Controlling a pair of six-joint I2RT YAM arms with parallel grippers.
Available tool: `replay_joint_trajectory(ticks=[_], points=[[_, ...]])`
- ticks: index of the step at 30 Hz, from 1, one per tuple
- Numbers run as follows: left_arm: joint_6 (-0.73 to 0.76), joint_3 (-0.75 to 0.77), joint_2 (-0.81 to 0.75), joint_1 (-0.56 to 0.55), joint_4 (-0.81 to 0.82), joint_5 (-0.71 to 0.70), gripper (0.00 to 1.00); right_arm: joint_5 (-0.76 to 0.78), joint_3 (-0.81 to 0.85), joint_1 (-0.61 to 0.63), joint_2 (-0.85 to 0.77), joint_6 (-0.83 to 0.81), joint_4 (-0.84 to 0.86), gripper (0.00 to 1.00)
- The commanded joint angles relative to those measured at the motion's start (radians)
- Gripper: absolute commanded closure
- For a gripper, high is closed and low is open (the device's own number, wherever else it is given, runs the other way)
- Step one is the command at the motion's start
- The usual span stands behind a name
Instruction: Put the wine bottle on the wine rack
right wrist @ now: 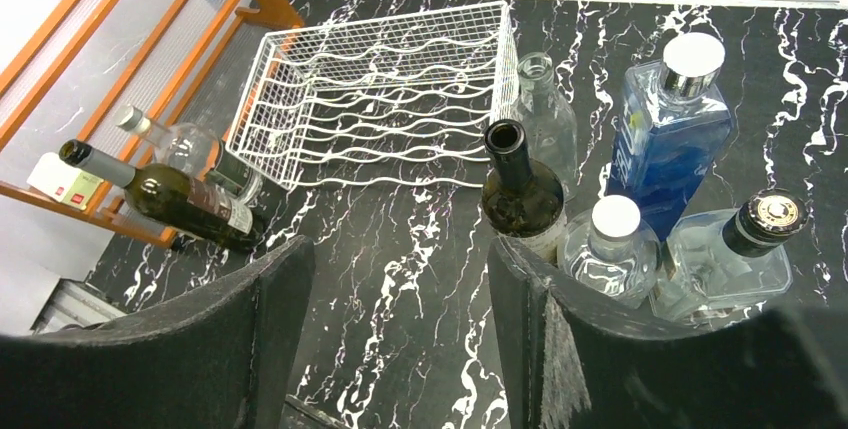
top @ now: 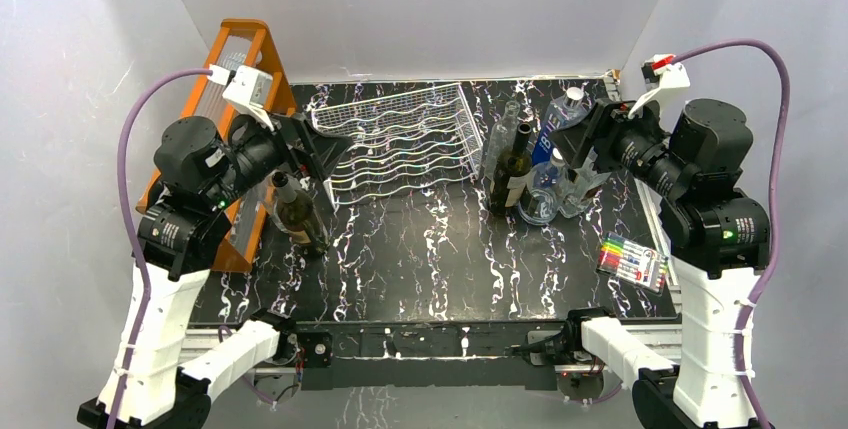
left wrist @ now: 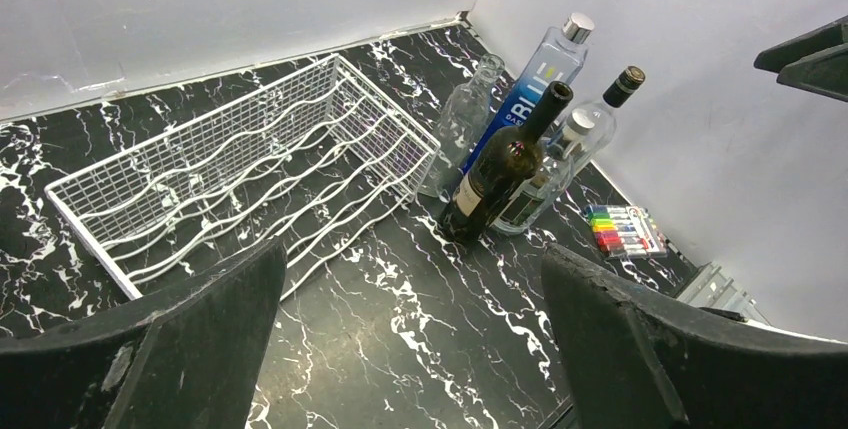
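Far left of the wine rack (top: 400, 144) stood an orange wooden shelf (top: 250, 49). The left arm rose from its base with the elbow bent. Its wrist was turned in toward the rack's left end, and the left gripper (top: 322, 152) hung there above the table. Its wrist view showed the fingers spread wide with nothing between them. A second dark bottle (top: 298, 211) sat left of the rack, below that gripper and by the shelf's foot. It stood upright.

The dark wine bottle (top: 512, 174) stood upright and open-necked on the table, just beside the rack's right end. A clear bottle (top: 500, 134) stood by it, and a blue bottle (top: 566, 114) farther right.

The right arm stood tall, its forearm folded inward toward the rack. The right gripper (top: 578, 152) hovered over that cluster right of the rack, fingers apart and holding nothing. A marker pack (top: 632, 262) lay well right of the rack, toward the near edge.
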Motion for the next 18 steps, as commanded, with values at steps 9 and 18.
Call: replay_joint_trajectory(ticks=[9, 18], points=[[-0.021, -0.191, -0.102, 0.011, 0.127, 0.166, 0.02, -0.132, -0.131, -0.009, -0.026, -0.053, 0.066, 0.24], [-0.067, -0.282, -0.148, 0.011, 0.281, 0.284, 0.02, -0.048, -0.208, -0.01, -0.032, -0.09, 0.043, 0.18]])
